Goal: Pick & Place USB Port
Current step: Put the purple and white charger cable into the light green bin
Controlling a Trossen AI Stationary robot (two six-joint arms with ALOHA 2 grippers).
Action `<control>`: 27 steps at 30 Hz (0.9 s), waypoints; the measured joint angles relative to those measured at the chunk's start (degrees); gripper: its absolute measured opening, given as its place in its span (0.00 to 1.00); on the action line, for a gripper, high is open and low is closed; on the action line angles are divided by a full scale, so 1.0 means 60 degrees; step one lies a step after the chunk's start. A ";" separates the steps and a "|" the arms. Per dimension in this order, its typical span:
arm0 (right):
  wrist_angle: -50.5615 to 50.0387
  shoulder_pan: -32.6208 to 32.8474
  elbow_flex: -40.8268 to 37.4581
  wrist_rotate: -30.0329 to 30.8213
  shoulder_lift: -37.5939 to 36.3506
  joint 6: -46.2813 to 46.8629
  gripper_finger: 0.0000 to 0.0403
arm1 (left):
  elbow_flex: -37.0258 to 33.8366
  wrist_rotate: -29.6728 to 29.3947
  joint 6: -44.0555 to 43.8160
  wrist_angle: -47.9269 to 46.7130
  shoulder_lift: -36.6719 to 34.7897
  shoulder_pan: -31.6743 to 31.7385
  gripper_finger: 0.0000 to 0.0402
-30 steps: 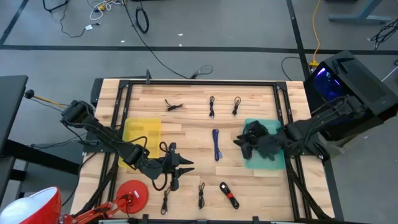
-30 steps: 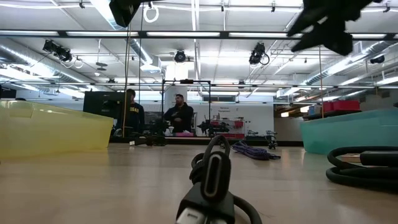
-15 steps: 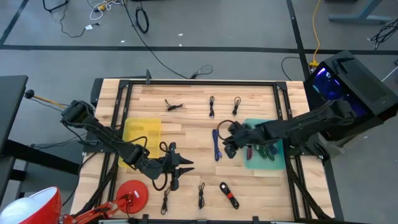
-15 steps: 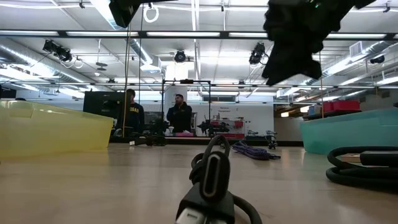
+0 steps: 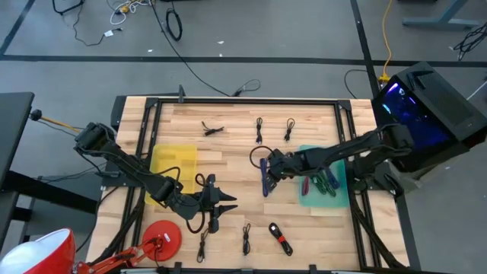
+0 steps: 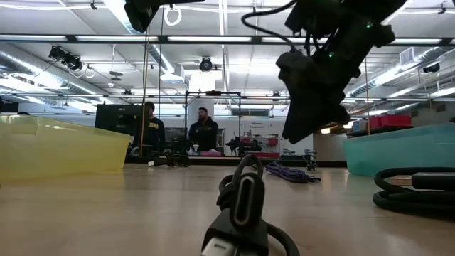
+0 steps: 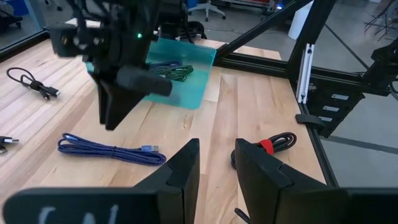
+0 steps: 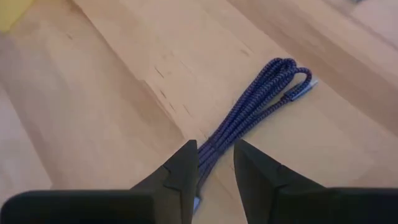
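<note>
cable [image 5: 264,176]: blue braided bundle, flat on table | right fingers [image 8: 186,171]: slightly apart above it | left fingers [image 7: 186,168]: slightly apart

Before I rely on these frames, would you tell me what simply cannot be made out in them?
- Whether the right gripper touches the blue cable: in the high view it covers part of the cable; the right wrist view shows only its fingers astride it.
- Connector types on the small black cables at the table's far side: too small in the high view.
- The part of the yellow bin under the left arm: the arm hides it in the high view, the bin's wall in the low view.
</note>
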 joint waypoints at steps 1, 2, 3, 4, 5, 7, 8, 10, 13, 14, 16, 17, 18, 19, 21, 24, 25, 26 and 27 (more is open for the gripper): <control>0.0139 -0.0053 0.0000 -0.0083 0.0119 -0.0005 0.27 | 0.0000 0.0004 0.0000 0.0000 0.0000 0.0000 0.27; 0.0250 -0.0109 0.0000 -0.0192 0.0225 -0.0033 0.27 | 0.0000 0.0000 0.0000 -0.0001 0.0001 0.0000 0.27; 0.0322 -0.0148 0.0000 -0.0254 0.0352 -0.0033 0.27 | 0.0000 0.0000 0.0000 0.0000 0.0001 0.0000 0.27; 0.0382 -0.0198 0.0000 -0.0345 0.0480 -0.0046 0.27 | 0.0000 0.0003 0.0003 0.0000 0.0003 0.0000 0.27; 0.0354 -0.0236 0.0000 -0.0440 0.0587 -0.0079 0.27 | 0.0000 0.0000 0.0003 0.0000 0.0003 0.0000 0.27; 0.0389 -0.0285 0.0000 -0.0531 0.0776 -0.0095 0.27 | 0.0000 0.0000 0.0003 0.0000 0.0000 0.0000 0.27; 0.0352 -0.0308 0.0000 -0.0577 0.0847 -0.0095 0.27 | 0.0000 0.0000 0.0004 -0.0003 0.0003 0.0000 0.27; 0.0436 -0.0320 0.0000 -0.0611 0.0993 -0.0070 0.27 | 0.0000 0.0002 0.0004 -0.0007 0.0001 0.0000 0.27; 0.0496 -0.0316 0.0000 -0.0654 0.1123 -0.0053 0.27 | 0.0000 0.0000 0.0004 -0.0018 0.0004 0.0000 0.27; 0.0531 -0.0313 0.0000 -0.0658 0.1177 -0.0033 0.27 | 0.0000 0.0000 0.0004 -0.0018 0.0004 0.0000 0.27; 0.0511 -0.0313 0.0000 -0.0684 0.1230 -0.0029 0.27 | 0.0000 0.0000 0.0004 -0.0018 0.0004 0.0000 0.27; 0.0522 -0.0313 0.0000 -0.0675 0.1226 0.0007 0.27 | 0.0000 0.0000 0.0004 -0.0018 0.0004 0.0000 0.27; 0.0609 -0.0313 0.0000 -0.0673 0.1219 0.0066 0.27 | 0.0000 0.0002 0.0004 -0.0018 0.0004 0.0000 0.27; 0.0678 -0.0313 0.0000 -0.0673 0.1216 0.0122 0.27 | 0.0000 0.0000 0.0004 -0.0019 0.0004 0.0000 0.27; 0.0787 -0.0309 0.0000 -0.0669 0.1219 0.0169 0.27 | 0.0000 0.0000 0.0004 -0.0018 0.0004 0.0000 0.27; 0.0950 -0.0309 0.0000 -0.0658 0.1263 0.0182 0.27 | 0.0000 0.0000 0.0004 -0.0018 0.0004 0.0000 0.27; 0.1004 -0.0309 0.0000 -0.0658 0.1324 0.0182 0.27 | 0.0000 0.0003 0.0004 -0.0018 0.0004 0.0000 0.27; 0.1036 -0.0303 0.0000 -0.0661 0.1391 0.0182 0.27 | 0.0000 0.0003 0.0004 -0.0022 0.0004 0.0000 0.27; 0.1084 -0.0302 0.0006 -0.0661 0.1473 0.0182 0.27 | 0.0000 0.0000 0.0004 -0.0022 0.0004 0.0000 0.27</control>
